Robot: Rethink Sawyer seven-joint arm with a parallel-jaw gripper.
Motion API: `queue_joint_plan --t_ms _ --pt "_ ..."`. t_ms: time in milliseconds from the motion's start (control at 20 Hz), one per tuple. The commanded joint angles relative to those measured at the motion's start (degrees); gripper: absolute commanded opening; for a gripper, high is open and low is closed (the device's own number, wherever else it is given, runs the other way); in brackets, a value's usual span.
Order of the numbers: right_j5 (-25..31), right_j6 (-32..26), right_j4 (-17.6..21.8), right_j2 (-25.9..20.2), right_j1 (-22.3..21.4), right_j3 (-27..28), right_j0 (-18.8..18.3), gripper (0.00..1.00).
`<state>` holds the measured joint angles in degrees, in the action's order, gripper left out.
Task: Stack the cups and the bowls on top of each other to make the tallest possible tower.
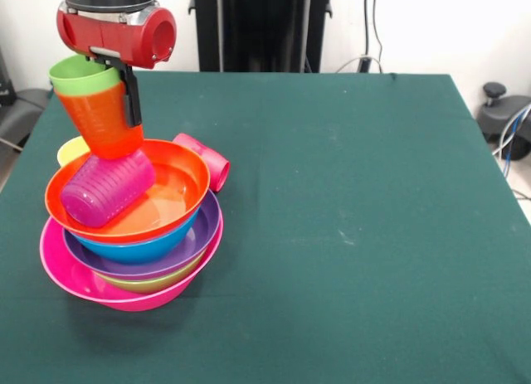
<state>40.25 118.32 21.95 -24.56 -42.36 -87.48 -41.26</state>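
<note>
The tower stands at the left of the front view: a pink bowl [124, 294] at the base, then a green bowl [153, 282], a purple bowl [187, 250], a blue bowl [141, 249] and an orange bowl [178, 189] on top. A purple cup [106, 191] lies on its side in the orange bowl. My gripper [116, 110] is shut on an orange cup [101, 123] with a green cup [83, 75] nested in it. It holds them tilted, the base just over the purple cup. One black finger [131, 98] shows outside the cups; the other is hidden.
A pink cup [207, 160] lies on its side behind the tower, on the green table cloth [357, 218]. A yellow cup [71, 150] shows partly behind the tower's left. The black pedestal [261, 27] stands at the far edge. Cables and a black object [506, 123] lie off the right side.
</note>
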Motion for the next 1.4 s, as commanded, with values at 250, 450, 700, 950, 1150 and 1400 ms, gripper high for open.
queue_joint_plan --t_ms 250,450,700,950,1150,1400 --pt "-0.1 -3.0 4.1 2.0 3.2 -1.3 1.2 0.0" --pt "0.2 -2.5 4.2 2.2 3.3 -0.7 1.7 0.0" --pt "0.3 -2.1 4.5 2.5 2.7 -1.1 2.2 0.0" --pt "0.3 -2.3 4.3 2.4 1.4 -2.6 1.7 0.0" --pt "0.9 -2.3 3.7 2.3 0.1 -3.7 1.6 0.0" --pt "0.9 -0.6 3.6 2.7 0.4 -3.3 3.2 0.0"
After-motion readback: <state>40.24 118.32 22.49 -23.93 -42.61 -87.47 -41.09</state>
